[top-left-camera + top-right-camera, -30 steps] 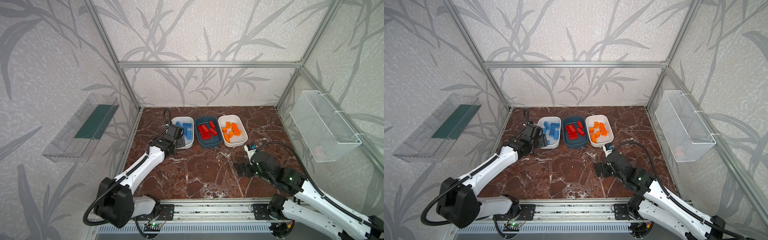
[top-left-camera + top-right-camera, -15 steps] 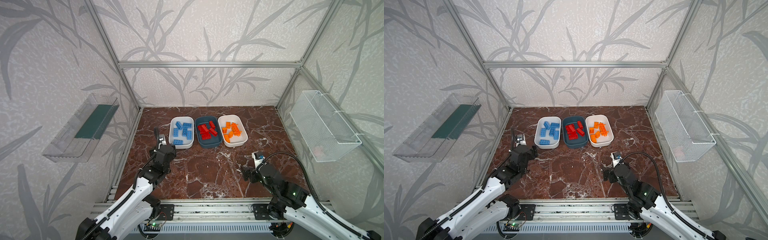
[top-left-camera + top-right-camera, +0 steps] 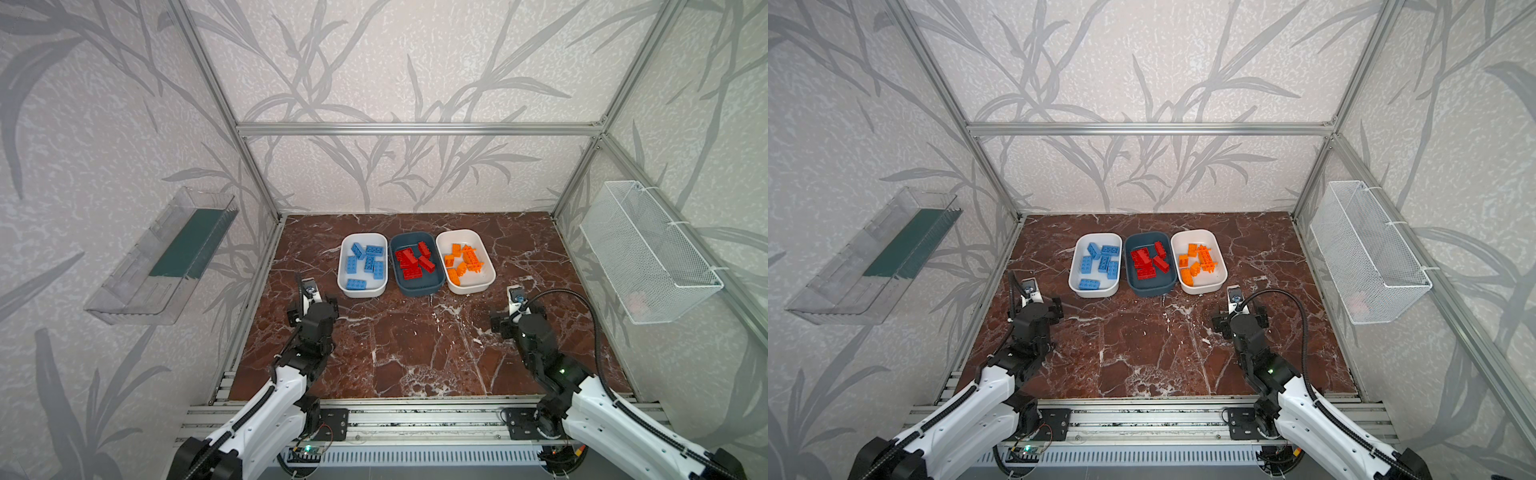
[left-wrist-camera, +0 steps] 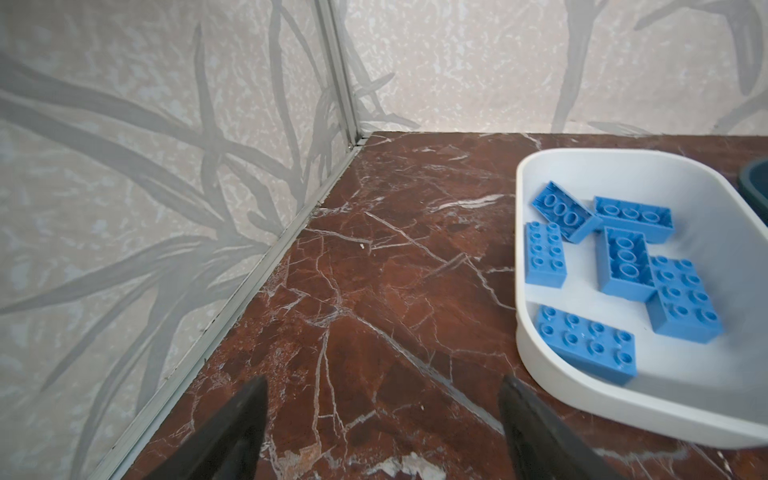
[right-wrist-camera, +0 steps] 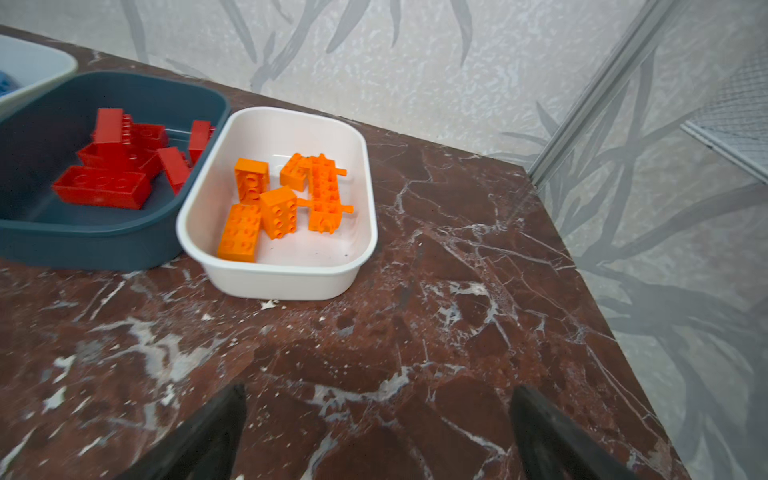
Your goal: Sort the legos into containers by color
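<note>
Left wrist view: six blue legos [image 4: 623, 266] lie loose in the white tub [image 4: 540, 174], some studs-up, some hollow-side-up. Right wrist view: red legos [image 5: 112, 166] heaped in the teal tub [image 5: 83, 245]; orange legos [image 5: 257, 208] and a toothed orange piece [image 5: 326, 191] in the second white tub [image 5: 291, 282]. Likely light, rigid, slick plastic; best pinched across the flat long sides. No brick seen on the surface [image 3: 415, 345]. Left jaws and right jaws both stand wide apart, empty, near the tubs.
</note>
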`<action>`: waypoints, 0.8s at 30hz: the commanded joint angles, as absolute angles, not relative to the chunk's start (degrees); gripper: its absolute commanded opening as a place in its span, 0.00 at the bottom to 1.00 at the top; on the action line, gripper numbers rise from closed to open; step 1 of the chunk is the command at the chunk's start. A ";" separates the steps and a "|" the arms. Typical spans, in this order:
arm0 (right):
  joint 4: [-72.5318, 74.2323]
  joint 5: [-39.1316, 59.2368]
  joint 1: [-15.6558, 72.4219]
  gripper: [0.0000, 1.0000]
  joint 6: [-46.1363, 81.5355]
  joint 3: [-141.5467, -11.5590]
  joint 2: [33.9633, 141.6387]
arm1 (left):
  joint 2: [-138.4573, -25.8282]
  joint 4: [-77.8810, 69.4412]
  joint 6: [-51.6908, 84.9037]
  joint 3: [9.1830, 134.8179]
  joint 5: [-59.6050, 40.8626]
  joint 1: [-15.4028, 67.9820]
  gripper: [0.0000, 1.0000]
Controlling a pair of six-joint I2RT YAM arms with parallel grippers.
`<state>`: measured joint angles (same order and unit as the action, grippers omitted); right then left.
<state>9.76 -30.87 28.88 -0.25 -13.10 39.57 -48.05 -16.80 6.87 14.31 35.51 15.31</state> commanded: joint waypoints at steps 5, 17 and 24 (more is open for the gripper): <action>41.39 -16.52 10.32 0.99 0.83 -9.25 56.39 | -59.12 -30.78 7.22 14.47 30.08 9.38 0.86; 66.46 -13.48 7.71 0.99 -2.62 -13.29 84.42 | -73.54 -38.49 4.07 19.73 19.24 5.21 0.85; 67.82 -9.89 6.15 0.99 -1.61 -14.90 90.84 | -79.15 -43.95 0.89 20.69 16.89 4.25 0.85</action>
<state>65.67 -12.29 6.98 -1.78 -13.04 92.14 -76.40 -38.59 3.97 20.25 19.14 5.15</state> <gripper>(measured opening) 0.991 0.846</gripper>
